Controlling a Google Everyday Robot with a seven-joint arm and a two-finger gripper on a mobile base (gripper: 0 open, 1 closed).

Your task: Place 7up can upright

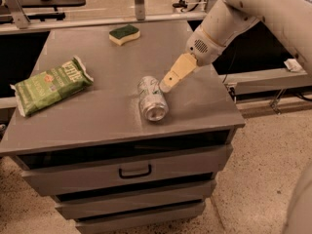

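Observation:
The 7up can (151,99), silvery with green marks, lies on its side on the grey cabinet top (97,121), its end facing the camera. My gripper (167,85) comes in from the upper right on a white arm. Its cream fingertips are right at the can's upper right end, touching or nearly touching it.
A green chip bag (50,85) lies flat at the left of the top. A green and yellow sponge (124,33) sits near the back edge. Drawers with a handle (135,171) face the front. Speckled floor lies to the right.

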